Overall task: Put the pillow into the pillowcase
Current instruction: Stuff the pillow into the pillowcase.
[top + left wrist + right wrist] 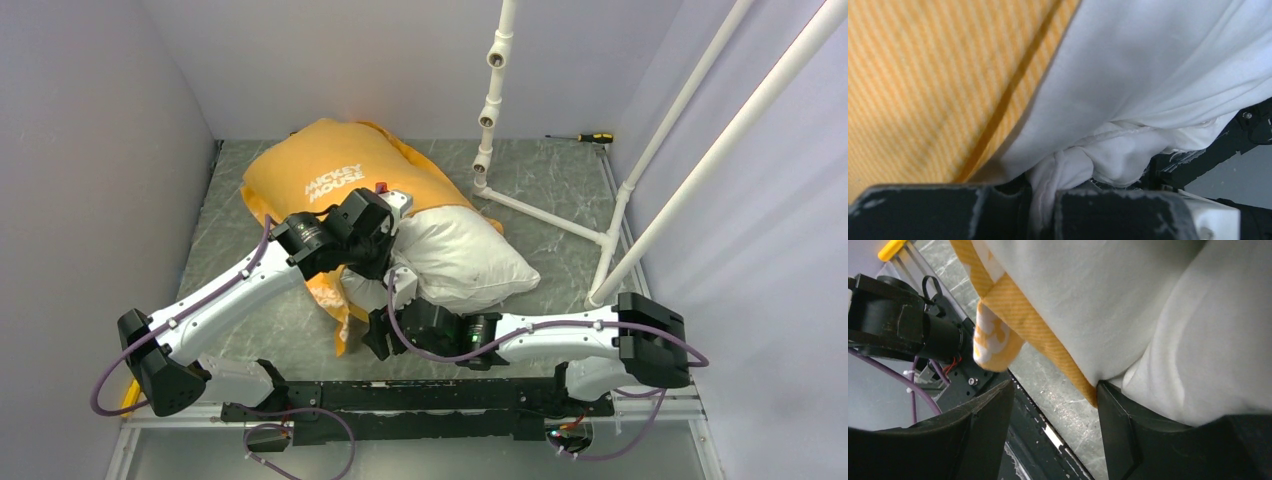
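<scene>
One pillow (470, 262) and one pillowcase (330, 165) lie on the table (560, 180), toward its far edge. The pillow is partly inside, and its white end sticks out toward the right edge. Of the two grippers, the left gripper (1040, 200) pinches a fold of white pillow fabric. The right gripper (1053, 400) has its fingers spread beside the pillowcase hem. One screwdriver (585, 137) lies at the far right corner.

1. A marbled grey-green table (560, 180) fills the floor of the booth.
2. A white pipe frame (492, 95) stands from 1 to 3 o'clock, its foot resting on the table.
3. A screwdriver (590, 137) with a yellow-and-black handle lies at 1 o'clock, against the back wall (330, 60).
4. A small yellow object (130, 395) sits at 7 o'clock, too hidden to identify.
</scene>
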Controlling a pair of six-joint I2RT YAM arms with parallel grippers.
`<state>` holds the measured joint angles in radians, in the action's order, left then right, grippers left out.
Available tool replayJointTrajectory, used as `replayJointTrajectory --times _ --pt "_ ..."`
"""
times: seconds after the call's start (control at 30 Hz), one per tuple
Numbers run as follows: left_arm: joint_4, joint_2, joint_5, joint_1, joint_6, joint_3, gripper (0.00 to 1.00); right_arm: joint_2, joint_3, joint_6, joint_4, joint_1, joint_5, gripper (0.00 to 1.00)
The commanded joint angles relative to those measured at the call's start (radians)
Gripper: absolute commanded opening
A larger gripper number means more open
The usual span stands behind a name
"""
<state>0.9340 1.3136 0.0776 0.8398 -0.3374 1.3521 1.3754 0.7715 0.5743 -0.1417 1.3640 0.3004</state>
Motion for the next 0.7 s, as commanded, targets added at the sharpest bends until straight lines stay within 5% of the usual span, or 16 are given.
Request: replayJointTrajectory --times 0.0,0.07,0.33,0.67 --pt "-0.068 -0.017 0.076 -0.023 -0.018 0.026 0.0 0.03 0.016 0.026 -0.072 0.007 -0.081 0.63" --pt "-0.067 -0.018 0.076 -0.025 -0.018 0.027 0.0 0.024 0.006 0.031 -0.07 0.007 -0.072 0.58" --pt "-0.072 -0.019 0.071 -0.034 -0.019 0.031 0.0 0.024 0.036 0.037 -0.017 0.007 0.022 0.0" --pt "-0.057 -0.019 0.071 -0.062 0.003 0.031 0.0 -0.123 0.023 0.034 0.116 0.03 0.044 0.04"
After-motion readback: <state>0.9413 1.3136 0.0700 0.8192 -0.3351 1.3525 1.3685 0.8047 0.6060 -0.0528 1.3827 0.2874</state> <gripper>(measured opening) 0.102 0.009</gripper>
